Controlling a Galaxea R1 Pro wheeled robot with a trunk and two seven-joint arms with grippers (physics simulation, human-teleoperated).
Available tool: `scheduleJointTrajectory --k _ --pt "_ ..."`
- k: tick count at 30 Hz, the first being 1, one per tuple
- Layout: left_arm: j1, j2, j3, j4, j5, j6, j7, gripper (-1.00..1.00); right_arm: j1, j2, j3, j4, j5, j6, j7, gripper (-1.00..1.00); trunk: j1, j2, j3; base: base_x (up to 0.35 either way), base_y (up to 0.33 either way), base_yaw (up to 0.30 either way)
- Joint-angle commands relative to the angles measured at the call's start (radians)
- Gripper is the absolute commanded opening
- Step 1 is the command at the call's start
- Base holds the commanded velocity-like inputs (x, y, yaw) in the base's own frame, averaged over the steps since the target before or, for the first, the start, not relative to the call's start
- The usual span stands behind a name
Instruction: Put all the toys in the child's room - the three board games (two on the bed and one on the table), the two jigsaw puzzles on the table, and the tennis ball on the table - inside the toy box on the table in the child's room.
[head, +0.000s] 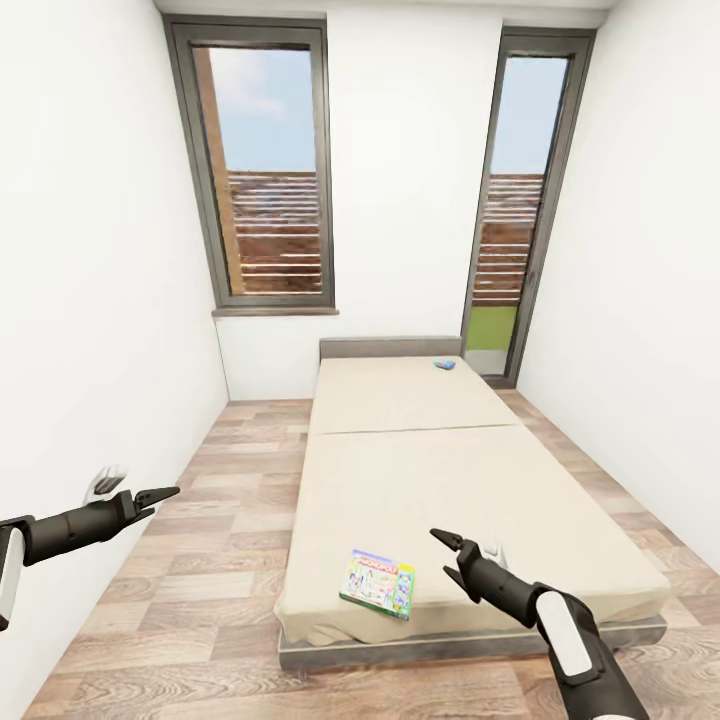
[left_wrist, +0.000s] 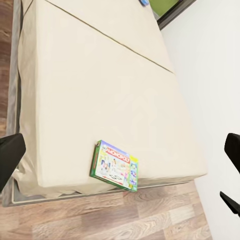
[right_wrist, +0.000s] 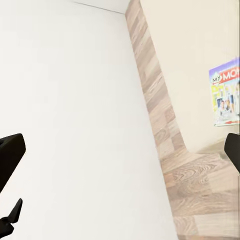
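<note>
A colourful board game (head: 378, 583) lettered MONOPOLY lies flat at the near left corner of the bed (head: 420, 470), and shows as well in the wrist views (left_wrist: 114, 166) (right_wrist: 227, 92). A small blue board game (head: 445, 364) rests far off by the grey headboard (left_wrist: 144, 2). My right gripper (head: 440, 552) hovers open over the bed's foot, just right of the near game. My left gripper (head: 145, 488) is open above the floor beside the left wall, its fingers (left_wrist: 10, 155) spread wide. The table, toy box, jigsaw puzzles and tennis ball are out of view.
White walls close in on both sides. A strip of wood plank floor (head: 230, 520) runs along the bed's left side, a narrower one along its right. A window (head: 265, 170) and a tall glazed door (head: 515, 200) fill the far wall.
</note>
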Motion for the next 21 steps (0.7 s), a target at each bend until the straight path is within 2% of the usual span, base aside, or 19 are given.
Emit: scheduleJointTrajectory --k 1,21 --pt "-0.001 0.0 0.002 0.0 -0.004 0.008 -0.006 1.0 -0.002 0.0 -0.005 0.001 0.001 0.008 0.001 1.0 0.004 -0.008 -0.004 0.0 0.0 0.0" --pt "-0.003 0.0 0.0 0.001 -0.007 0.006 -0.002 1.0 -0.021 -0.007 -0.013 0.086 -0.004 0.008 -0.008 1.0 0.081 -0.148 -0.067 0.0 0.0 0.0"
